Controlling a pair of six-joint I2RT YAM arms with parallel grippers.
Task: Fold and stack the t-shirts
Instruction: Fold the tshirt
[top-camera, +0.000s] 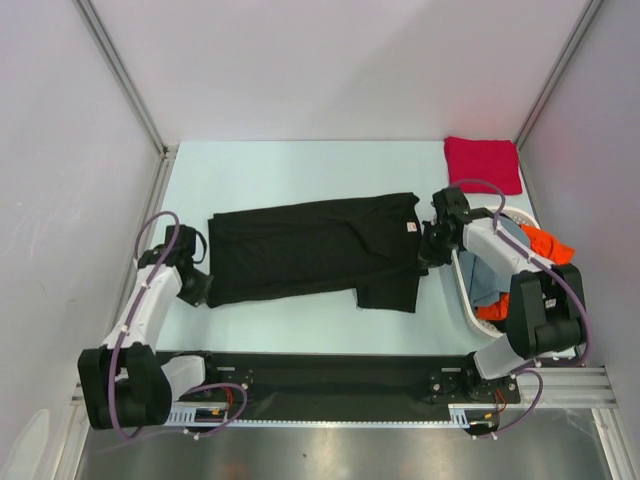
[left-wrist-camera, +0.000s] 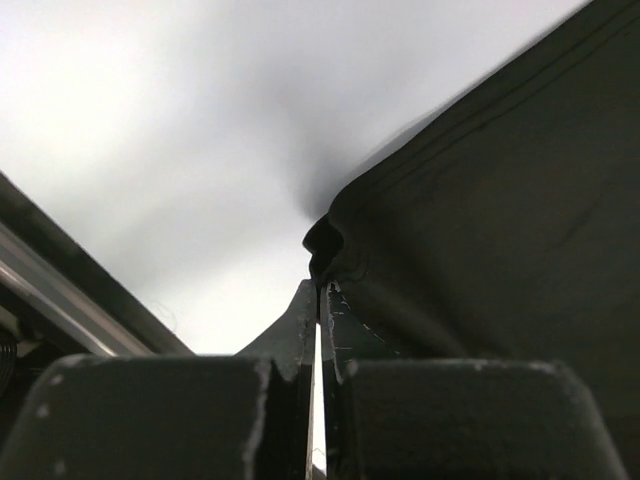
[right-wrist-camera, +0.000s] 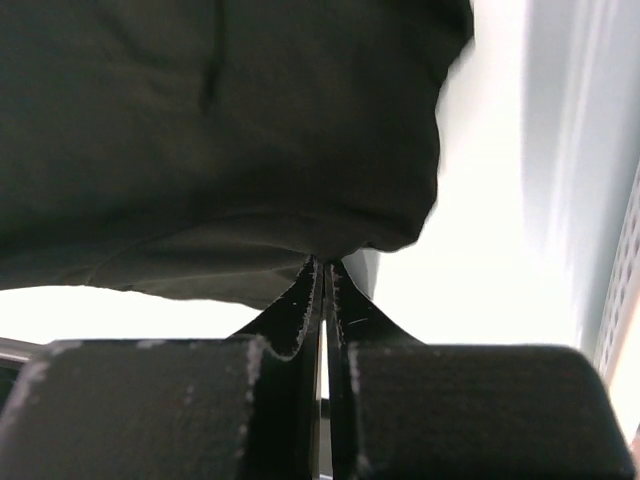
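Soft black tee lying flat, mid-surface.
Left fingers clamp its matte, stitched hem; right fingers seemingly pinch the opposite edge. Its long axis runs left–right, white neck label toward the surface's right edge.

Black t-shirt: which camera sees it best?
The top external view. It shows nearly the whole black t-shirt laid out on the table, with its white neck label. Each wrist view shows only a close-up bit of dark cloth edge.
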